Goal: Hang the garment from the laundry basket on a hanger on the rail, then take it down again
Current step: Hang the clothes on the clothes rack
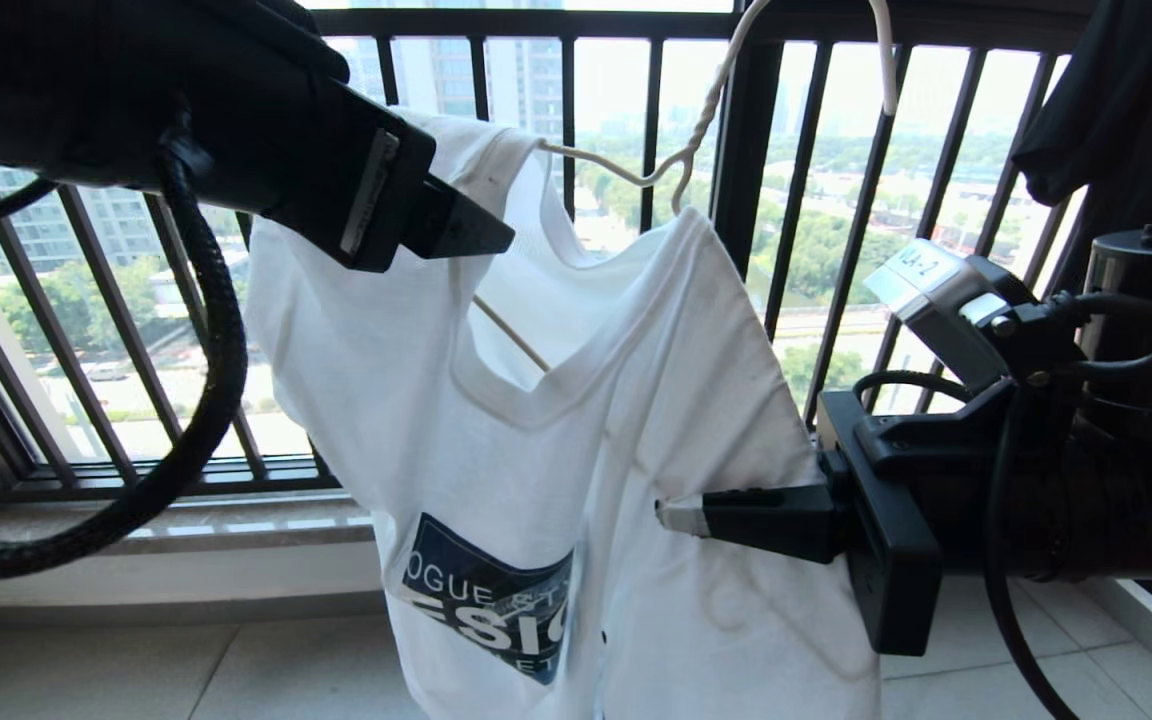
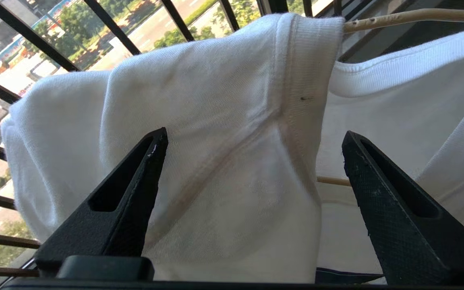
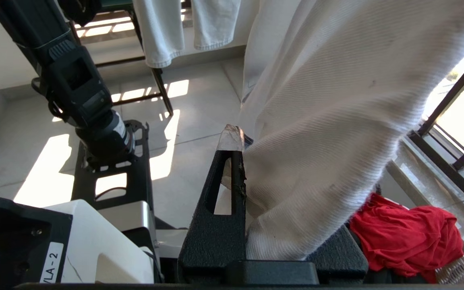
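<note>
On the cream wire hanger point(image 1: 636, 175) hangs the white T-shirt point(image 1: 576, 430). Left gripper point(image 2: 252, 177), jaws spread, faces its shoulder; right gripper point(image 3: 252, 225) pinches the side. Dressing isn't done yet; next, fit the left shoulder.

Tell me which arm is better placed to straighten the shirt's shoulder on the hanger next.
Probably left. The left gripper is open right at the T-shirt shoulder on the hanger. The right gripper is shut on the shirt's side, lower down.

White garment point(image 2: 216, 161) on hanger point(image 2: 409, 16), left end effector point(image 2: 252, 161) spread
</note>
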Robot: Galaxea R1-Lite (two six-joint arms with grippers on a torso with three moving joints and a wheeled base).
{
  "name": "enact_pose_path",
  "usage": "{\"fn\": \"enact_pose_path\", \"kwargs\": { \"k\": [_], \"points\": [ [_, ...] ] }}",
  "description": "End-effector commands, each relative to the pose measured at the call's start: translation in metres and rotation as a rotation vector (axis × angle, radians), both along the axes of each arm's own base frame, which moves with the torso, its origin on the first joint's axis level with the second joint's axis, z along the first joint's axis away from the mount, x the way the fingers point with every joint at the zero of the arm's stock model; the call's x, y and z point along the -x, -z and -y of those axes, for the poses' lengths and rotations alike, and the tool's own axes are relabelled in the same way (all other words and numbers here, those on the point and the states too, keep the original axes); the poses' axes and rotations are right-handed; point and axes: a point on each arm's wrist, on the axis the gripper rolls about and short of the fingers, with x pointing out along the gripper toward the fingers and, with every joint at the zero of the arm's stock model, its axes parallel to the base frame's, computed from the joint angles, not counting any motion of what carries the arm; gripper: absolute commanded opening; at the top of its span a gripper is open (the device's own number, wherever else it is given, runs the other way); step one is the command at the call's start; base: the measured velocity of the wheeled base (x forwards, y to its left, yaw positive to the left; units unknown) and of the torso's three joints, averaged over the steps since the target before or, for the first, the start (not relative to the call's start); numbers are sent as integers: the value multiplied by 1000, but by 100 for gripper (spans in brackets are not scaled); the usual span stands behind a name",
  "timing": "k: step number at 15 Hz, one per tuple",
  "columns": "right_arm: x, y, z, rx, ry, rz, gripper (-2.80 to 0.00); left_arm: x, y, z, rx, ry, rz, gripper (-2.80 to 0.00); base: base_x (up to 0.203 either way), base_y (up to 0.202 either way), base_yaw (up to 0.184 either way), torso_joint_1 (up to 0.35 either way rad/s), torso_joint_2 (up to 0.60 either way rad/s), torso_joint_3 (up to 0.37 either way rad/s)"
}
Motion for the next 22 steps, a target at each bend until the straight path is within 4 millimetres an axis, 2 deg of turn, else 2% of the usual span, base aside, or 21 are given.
{"fn": "enact_pose_path", "kwargs": {
  "k": [1,5,11,14,16,22],
  "points": [
    [1,-1,1,-4,-5,6,-280,-9,5,8,-5,-13,3,-280,0,0,0,0,0,0],
    [1,-1,1,-5,-3,6,-280,-12,5,11,28,-16,39,-280,0,0,0,0,0,0],
    [1,-1,1,-4,-3,5,-280,-10,-11,10,133,-4,123,-280,0,0,0,0,0,0],
    [0,1,0,0,-5,0,-280,10,-28,13,254,149,147,-280,0,0,0,0,0,0],
    [0,1,0,2,-7,-1,-280,12,-36,22,288,199,164,-280,0,0,0,0,0,0],
    [1,3,-1,5,-13,-4,-280,24,-36,32,295,318,144,-280,0,0,0,0,0,0]
  ]
}}
